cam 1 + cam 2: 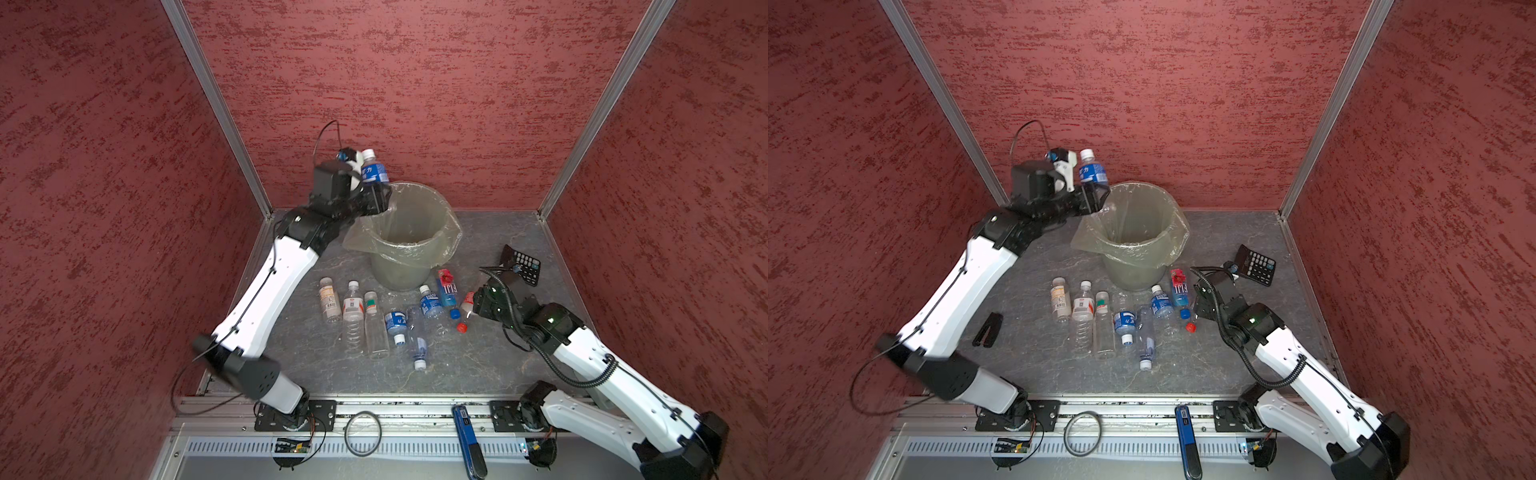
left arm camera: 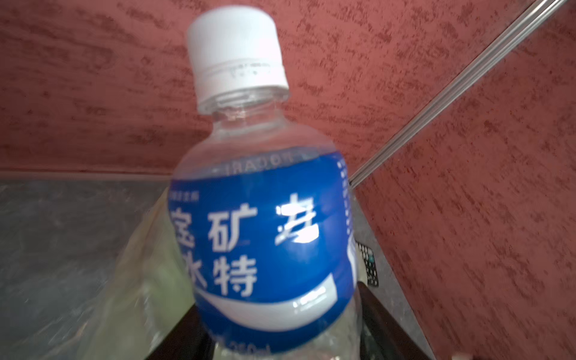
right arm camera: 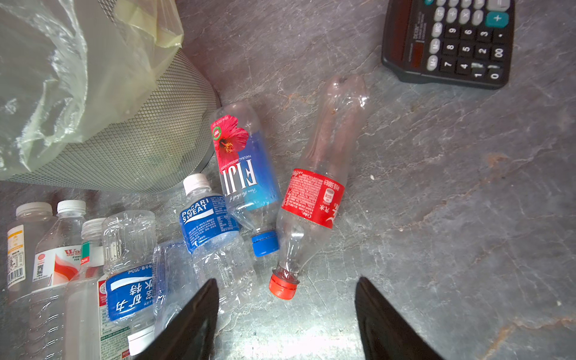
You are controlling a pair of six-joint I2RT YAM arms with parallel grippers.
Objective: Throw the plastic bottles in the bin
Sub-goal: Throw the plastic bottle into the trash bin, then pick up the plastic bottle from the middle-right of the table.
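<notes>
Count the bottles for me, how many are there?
9. One bottle stands between the left gripper's jaws at the bin's rim. Eight lie on the table before the bin. More may hide inside the bin.

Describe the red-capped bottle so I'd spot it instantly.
Find the round grey-green mesh bin lined with clear plastic. Clear plastic bottles lie beside it; the red-capped bottle is nearest the black calculator. It alone has a red cap and all-red label.
</notes>
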